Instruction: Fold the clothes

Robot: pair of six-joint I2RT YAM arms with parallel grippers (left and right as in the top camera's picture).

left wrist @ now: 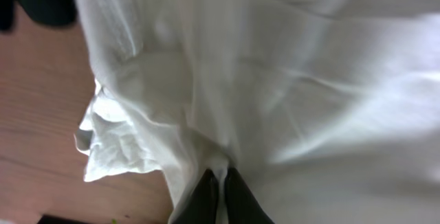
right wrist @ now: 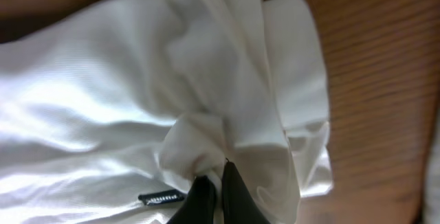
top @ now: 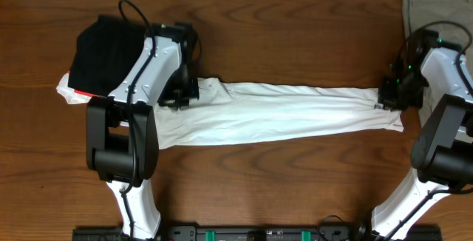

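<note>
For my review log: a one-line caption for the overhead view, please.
The left gripper and right gripper pinch opposite ends of the white T-shirt, stretched across the wooden table.

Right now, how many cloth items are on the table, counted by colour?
white T-shirt: 1
white cloth under the black garment: 1
black folded garment: 1
olive-grey cloth: 1
Total: at least 4

The T-shirt (top: pixel 295 111) is matt white cloth, creased; its small tag (right wrist: pixel 163 198) looks like black woven fabric, though it is blurred. The desk (top: pixel 295 19) is brown grained wood, faintly sheened. At its far left corner lies matt black cloth (top: pixel 100 49). The arm casings (top: pixel 148 71) are smooth white plastic.
</note>
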